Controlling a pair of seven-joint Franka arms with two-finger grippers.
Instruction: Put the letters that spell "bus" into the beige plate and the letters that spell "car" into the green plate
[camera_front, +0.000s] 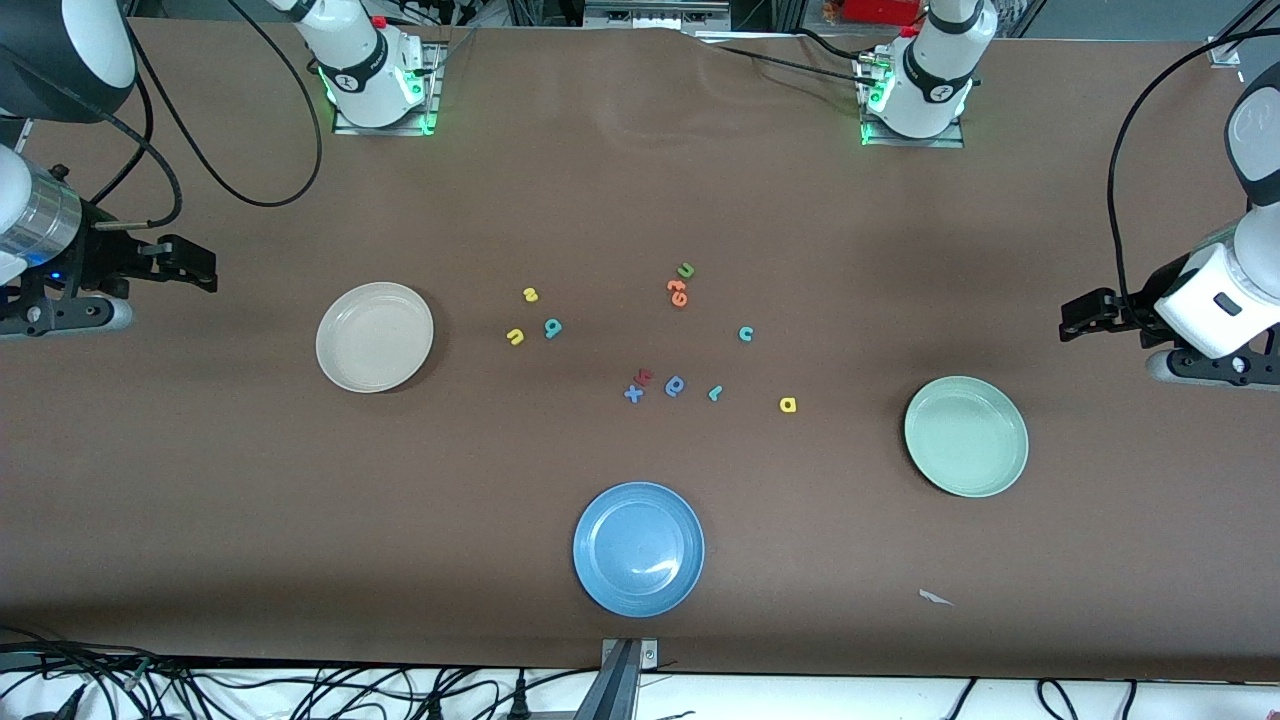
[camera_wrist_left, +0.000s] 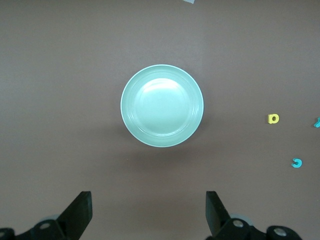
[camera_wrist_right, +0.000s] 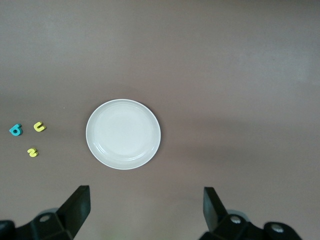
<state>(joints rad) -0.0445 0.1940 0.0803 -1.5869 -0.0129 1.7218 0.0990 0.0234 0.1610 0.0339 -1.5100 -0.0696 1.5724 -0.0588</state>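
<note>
1. Resting on the brown table (camera_front: 640, 180) are three round shallow-rimmed plates: a cream-beige plate (camera_front: 374, 336) toward the right arm's end, a pale mint-green plate (camera_front: 966, 436) toward the left arm's end, and a blue plate (camera_front: 638, 549) nearest the front camera
2. Between the beige and green plates lie small foam letters; none is on a plate
3. The yellow "s" (camera_front: 530, 294), yellow "u" (camera_front: 515, 336) and teal "b" (camera_front: 552, 327) sit close together near the beige plate
4. The teal "c" (camera_front: 745, 334), teal "r" (camera_front: 715, 393) and yellow "a" (camera_front: 787, 404) lie apart from one another, nearer the green plate
5. In the middle are a green "u" (camera_front: 685, 270), orange letters (camera_front: 677, 292), a dark red letter (camera_front: 645, 376), a blue "x" (camera_front: 633, 393) and a blue round-bowled letter (camera_front: 674, 386)
6. The left gripper (camera_wrist_left: 149, 212) waits above the table beside the green plate, jaws spread wide, holding nothing
7. The right gripper (camera_wrist_right: 147, 212) waits likewise beside the beige plate, jaws apart and empty
</note>
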